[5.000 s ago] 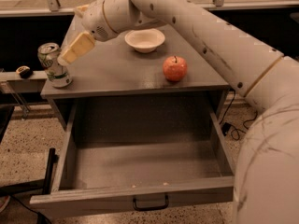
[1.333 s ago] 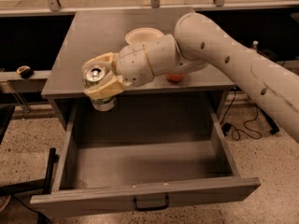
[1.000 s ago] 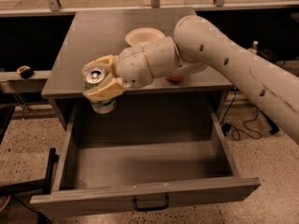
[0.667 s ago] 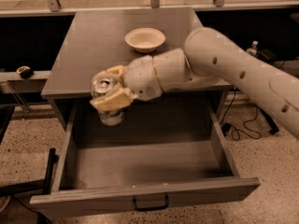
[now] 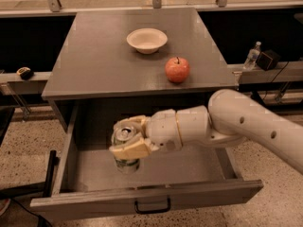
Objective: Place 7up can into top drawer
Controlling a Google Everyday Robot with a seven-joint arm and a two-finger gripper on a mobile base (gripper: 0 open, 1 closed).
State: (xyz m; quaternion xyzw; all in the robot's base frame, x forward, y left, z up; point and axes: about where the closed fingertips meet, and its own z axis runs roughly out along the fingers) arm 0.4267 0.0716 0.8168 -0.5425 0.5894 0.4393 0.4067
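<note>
in the lower left-centre of the frame, the small green-and-white aluminium 7up can (image 5: 127,165) stands upright over the left half of the open wide grey top drawer (image 5: 142,196), gripped between the cream jaws of the two-finger gripper (image 5: 125,137). higher up, the grey tabletop (image 5: 94,56) carries a white round bowl (image 5: 147,39) and, further right, a red apple (image 5: 177,70).

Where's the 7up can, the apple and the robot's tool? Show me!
7up can (image 5: 127,165), camera view, lower label.
apple (image 5: 177,70), camera view, red middle.
tool (image 5: 118,137), camera view, between its fingertips, clamped around the can over the top drawer (image 5: 184,169).
</note>
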